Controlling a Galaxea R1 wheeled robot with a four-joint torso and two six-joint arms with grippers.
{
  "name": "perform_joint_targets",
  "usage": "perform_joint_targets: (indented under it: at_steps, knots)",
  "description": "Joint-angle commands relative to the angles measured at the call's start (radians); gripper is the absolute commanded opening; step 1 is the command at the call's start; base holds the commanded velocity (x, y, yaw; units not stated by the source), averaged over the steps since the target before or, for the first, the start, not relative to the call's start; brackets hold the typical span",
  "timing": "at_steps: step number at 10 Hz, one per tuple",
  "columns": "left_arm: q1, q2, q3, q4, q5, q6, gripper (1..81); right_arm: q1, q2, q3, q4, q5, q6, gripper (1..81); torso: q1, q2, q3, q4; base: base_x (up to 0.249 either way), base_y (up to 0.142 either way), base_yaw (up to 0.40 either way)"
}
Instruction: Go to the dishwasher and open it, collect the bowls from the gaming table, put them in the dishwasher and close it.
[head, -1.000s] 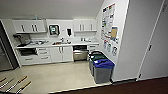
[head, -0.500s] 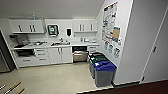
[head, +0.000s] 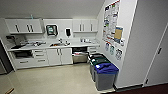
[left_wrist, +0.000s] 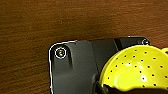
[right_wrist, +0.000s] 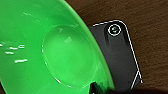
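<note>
Kitchenette ahead: steel-grey dishwasher (head: 80, 55) under the counter, between white cabinets, door open on a dark interior. Perforated yellow bowl (left_wrist: 136, 68), glossy plastic, close at left wrist; smooth green bowl (right_wrist: 50, 47) at right wrist. Grip on both: holding. Brown wood grain beneath.

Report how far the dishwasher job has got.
Partly done: both bowls are collected. The yellow bowl sits in the left gripper's jaws, the green bowl in the right gripper's, both over brown wood grain. In hand: carrying them; the kitchenette lies ahead, its dishwasher dark above a grey panel, so probably open. Left: loading the bowls and closing it.
</note>
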Motion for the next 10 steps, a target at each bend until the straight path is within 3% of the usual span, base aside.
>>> perform_joint_targets:
  at_steps: [1, 10]
  knots:
    - [-0.067, -0.011, 0.001, -0.003, 0.044, 0.004, 1.0, 0.056, 0.002, 0.006, -0.011, -0.065, -0.008, 1.0, 0.000, 0.000, 0.000, 0.000, 0.216, 0.000, 0.000]
    - [-0.067, -0.013, 0.001, -0.005, 0.044, 0.004, 1.0, 0.055, -0.001, 0.006, -0.013, -0.065, -0.008, 1.0, 0.000, 0.000, 0.000, 0.000, 0.206, 0.000, 0.000]
